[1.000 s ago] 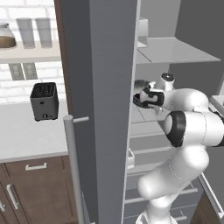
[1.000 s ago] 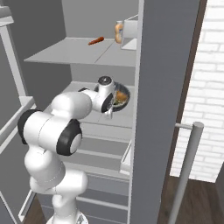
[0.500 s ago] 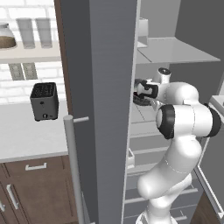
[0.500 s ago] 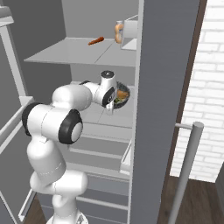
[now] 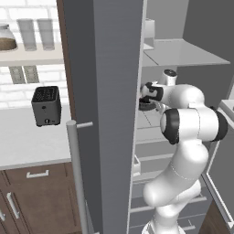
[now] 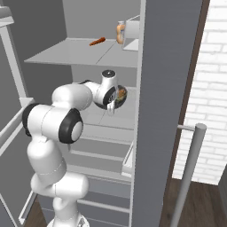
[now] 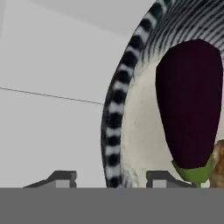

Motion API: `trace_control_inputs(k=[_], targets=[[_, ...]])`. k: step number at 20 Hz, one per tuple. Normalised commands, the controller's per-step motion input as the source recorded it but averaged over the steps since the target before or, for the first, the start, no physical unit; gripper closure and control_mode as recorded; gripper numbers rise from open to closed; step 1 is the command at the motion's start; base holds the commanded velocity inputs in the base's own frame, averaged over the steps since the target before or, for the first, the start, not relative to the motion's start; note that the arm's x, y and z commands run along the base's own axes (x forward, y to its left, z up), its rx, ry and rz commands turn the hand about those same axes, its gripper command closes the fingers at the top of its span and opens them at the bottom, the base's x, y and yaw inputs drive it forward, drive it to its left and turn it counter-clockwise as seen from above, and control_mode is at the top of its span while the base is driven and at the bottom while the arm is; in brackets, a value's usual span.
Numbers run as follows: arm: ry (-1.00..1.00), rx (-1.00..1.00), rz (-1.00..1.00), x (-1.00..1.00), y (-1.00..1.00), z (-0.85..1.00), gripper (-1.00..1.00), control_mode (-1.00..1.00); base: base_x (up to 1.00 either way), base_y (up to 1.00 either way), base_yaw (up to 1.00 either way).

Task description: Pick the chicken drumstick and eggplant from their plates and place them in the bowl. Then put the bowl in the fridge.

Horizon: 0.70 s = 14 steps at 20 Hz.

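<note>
The fridge [image 6: 164, 88] stood wide open, grey door swung out toward the camera with its long bar handle [image 5: 75, 173], pale shelves inside. The white arm [image 6: 57, 119] reached into the middle shelf level.

On that shelf sat the bowl [image 7: 114, 131], dark with a striped rim and a pale inside. In the right base view you could just make it out [image 6: 120, 95] past the wrist, with something orange-brown in it. The hand camera looked straight at its edge: the eggplant [image 7: 190, 105] lay inside, glossy purple, green cap toward the bottom of that view, and a sliver of the chicken drumstick [image 7: 217, 162] peeked in at the right edge, touching or just beside the eggplant's cap end.

The gripper [image 7: 109, 180] was right at the bowl's rim, one fingertip on each side of it. There was a visible gap between each tip and the rim, so I'd call the jaws parted and off the bowl, though the tips were mostly cut off at the bottom.

Progress-wise, my read: both foods were in the bowl and the bowl was on a fridge shelf, so the job looked basically done. Only backing the arm out seemed left.

Up top there was a carrot-looking thing [image 6: 97, 41] and a jar [image 6: 120, 32]; out on the counter, a black toaster [image 5: 46, 106].
</note>
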Motion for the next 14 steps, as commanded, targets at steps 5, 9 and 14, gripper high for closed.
trace_control_inputs(k=[5,9,14], targets=[[-0.18,0.0,0.0,-0.03,0.0,0.06,-1.0,-1.0,0.0,0.0,0.0],[-0.14,0.0,0.0,-0.18,0.0,0.29,-1.0,-1.0,0.0,0.0,0.0],[-0.06,0.0,0.0,-0.38,0.0,0.52,-1.0,-1.0,0.0,0.0,0.0]])
